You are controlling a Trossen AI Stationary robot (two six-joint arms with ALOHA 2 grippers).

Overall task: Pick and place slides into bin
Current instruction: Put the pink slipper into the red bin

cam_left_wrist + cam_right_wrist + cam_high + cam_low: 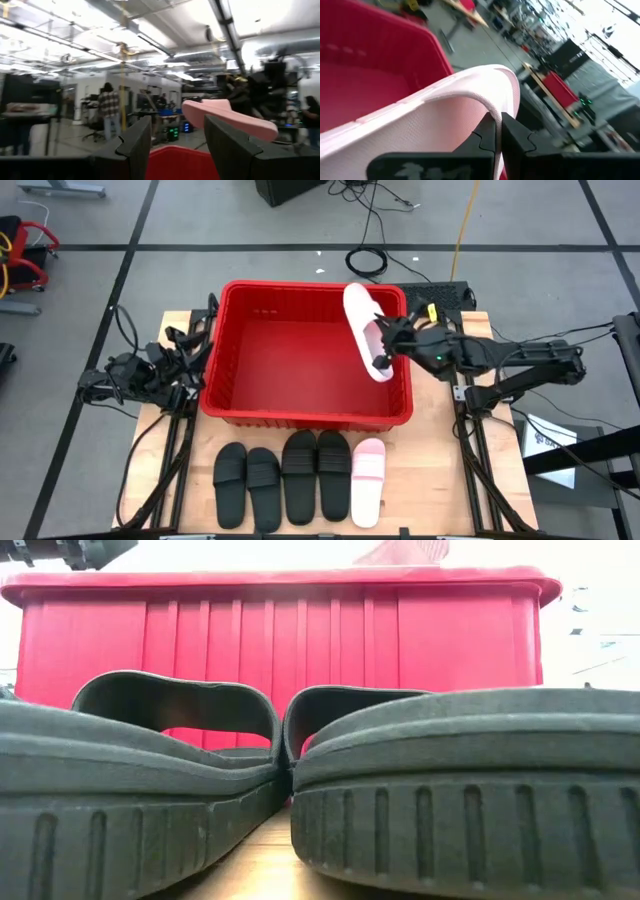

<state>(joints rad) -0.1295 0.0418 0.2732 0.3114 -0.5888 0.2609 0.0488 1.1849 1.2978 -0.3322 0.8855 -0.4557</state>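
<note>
A pale pink slide (365,330) hangs over the right part of the red bin (290,415), held by my right gripper (388,340). It also shows in the left wrist view (227,117) and the right wrist view (420,130). Several black slides (283,477) and one pale pink slide (367,480) lie in a row on the table in front of the bin. My left gripper (175,145) is open and empty at the bin's left side (185,370). My right gripper pinches the pink slide's wide strap (492,107) between its two fingers, at the strap's edge. The fingers come from the table's right side. The slide is lifted clear above the bin, tilted, its long side running from the far rim toward the near side.
The red bin's near wall (280,650) rises behind the black slides (300,790) in the low view. Cables (370,255) lie on the floor beyond the table. People stand in the room behind, in the left wrist view (107,107).
</note>
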